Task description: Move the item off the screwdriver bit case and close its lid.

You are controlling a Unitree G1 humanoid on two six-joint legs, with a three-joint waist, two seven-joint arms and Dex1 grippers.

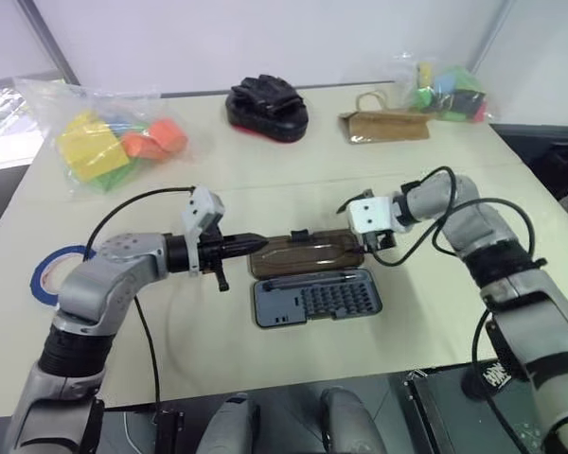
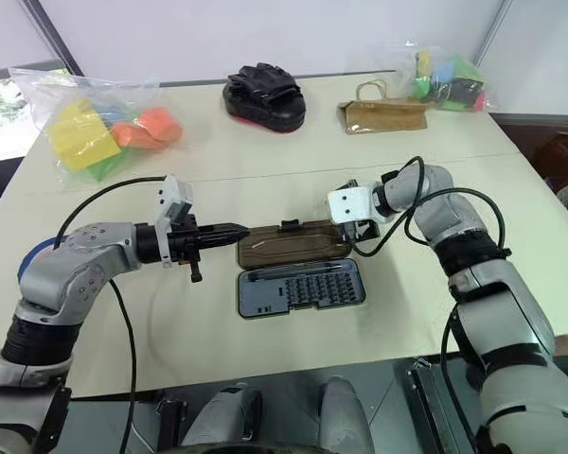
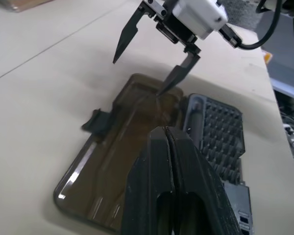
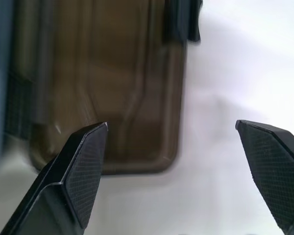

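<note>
One case (image 1: 315, 297), one lid (image 1: 308, 253); left fingers (image 3: 167, 161) pressed together, right fingers (image 4: 83, 171) spread.

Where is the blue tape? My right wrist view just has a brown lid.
Observer: The tape lies at the table's left edge, off the case.
Operator: Is the lid shut?
Observer: No. The lid lies flat open on the table, on the case's far side.
Operator: What's the left tool doing?
Observer: The left tool is shut, its tip at the lid's left end.
</note>
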